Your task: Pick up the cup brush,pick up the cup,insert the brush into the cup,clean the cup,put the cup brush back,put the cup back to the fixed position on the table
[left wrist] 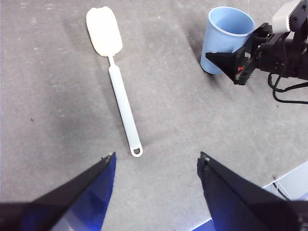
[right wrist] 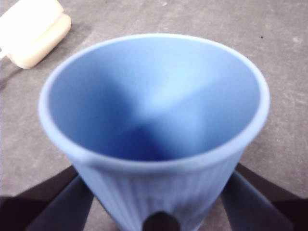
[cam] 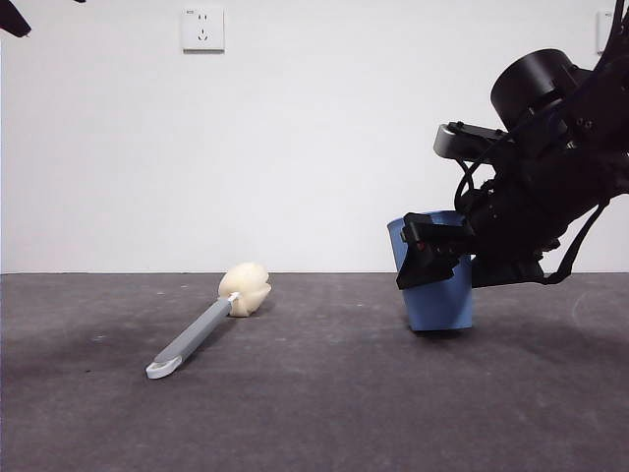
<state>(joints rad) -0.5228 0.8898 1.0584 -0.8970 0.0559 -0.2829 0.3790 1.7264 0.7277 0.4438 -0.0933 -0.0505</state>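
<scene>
Even, bright, diffuse lighting. Soft shadows lie beside the cup brush [cam: 208, 322] and under the cup [cam: 439, 295]. Right wrist view: cup close and blurred. No glare.

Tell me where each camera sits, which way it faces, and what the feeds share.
Front view: low at table height, looking level across at the cup brush and the cup, with the right gripper around it.
Left wrist view: high over the table, looking down on brush and cup; the left gripper shows open jaws, holding nothing.
Right wrist view: right behind the cup, looking into its mouth; its jaws flank the ribbed wall.
Shared: all three show the cup and the brush's sponge head.
</scene>
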